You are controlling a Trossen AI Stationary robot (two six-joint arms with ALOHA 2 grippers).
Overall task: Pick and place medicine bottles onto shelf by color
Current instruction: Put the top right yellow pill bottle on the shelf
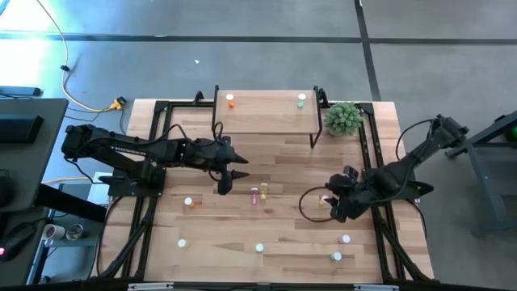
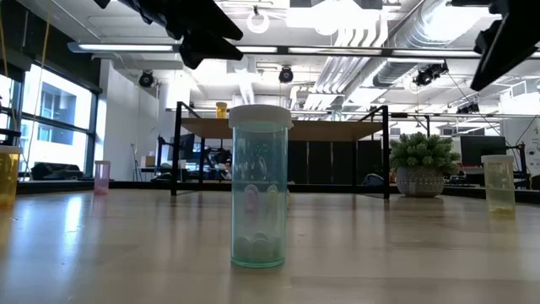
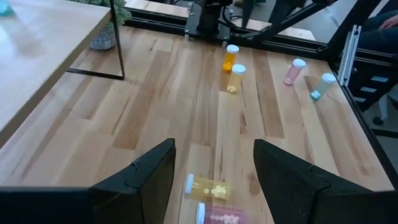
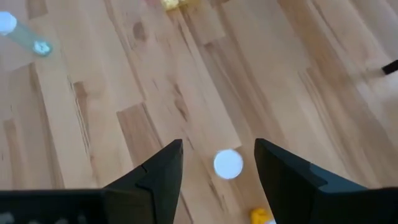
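On the shelf [image 1: 262, 113] at twelve o'clock of the counter [image 1: 283, 230], only two medicine bottles stood: an orange bottle [image 1: 230, 101] toward its left end and a green bottle [image 1: 301, 100] toward its right end, well apart. So the sorting was barely begun, by my reading.

Going left to right across the counter, an orange-bodied bottle [image 1: 188, 202] stood at about nine o'clock, and one showing only its white cap [image 1: 182, 242] stood nearer seven. The left gripper [image 1: 226, 184] hung above the counter's middle, jaws spread and holding nothing. Just to its right, a pink bottle [image 1: 254, 195] and a yellow bottle [image 1: 263, 190] lay on their sides, side by side. A green-tinted bottle [image 1: 259, 248] stood at six o'clock. The right gripper [image 1: 338, 208] hovered at about four o'clock, jaws spread and empty, with an upright white-capped bottle [image 4: 228, 163] showing between them in the right wrist view. Two more bottles [image 1: 346, 239] stood near five o'clock.

At least eight bottles appeared left to place, and yellow and pink had no place on the shelf yet.
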